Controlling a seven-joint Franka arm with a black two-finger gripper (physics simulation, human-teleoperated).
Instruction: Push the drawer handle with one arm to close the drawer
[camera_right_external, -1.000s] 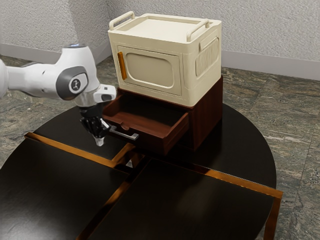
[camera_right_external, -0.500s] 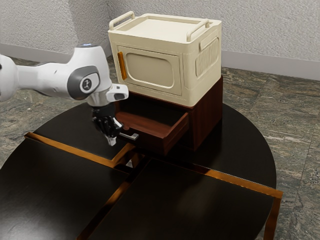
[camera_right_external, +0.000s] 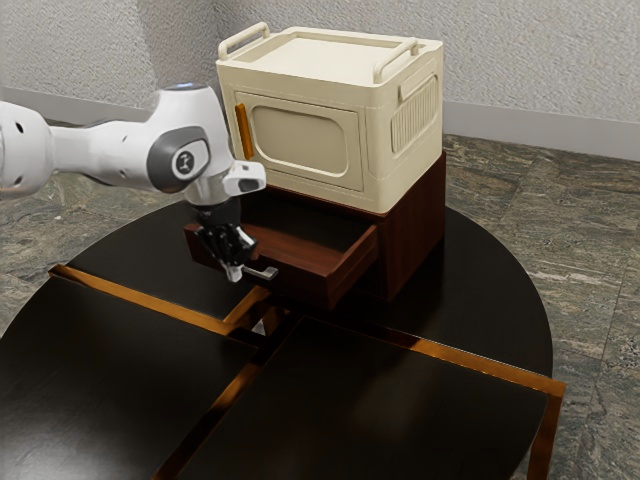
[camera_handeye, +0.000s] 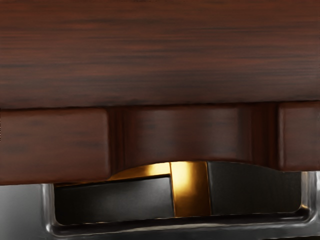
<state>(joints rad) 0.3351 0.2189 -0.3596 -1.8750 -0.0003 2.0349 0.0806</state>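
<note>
The drawer (camera_right_external: 306, 284) stood open; near the handle (camera_handeye: 175, 227) below its front edge was the gripper (camera_right_external: 236, 271), wide or narrow I couldn't tell

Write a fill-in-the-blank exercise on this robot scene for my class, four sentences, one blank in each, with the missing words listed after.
The drawer juts out, so it is not shut but ____.
The gripper is close to the silver handle of the ____.
The cream cabinet stands on ____ of the brown wooden unit.
The upright door handle on the cabinet is coloured ____.
Missing words: open; drawer; top; orange.
</note>
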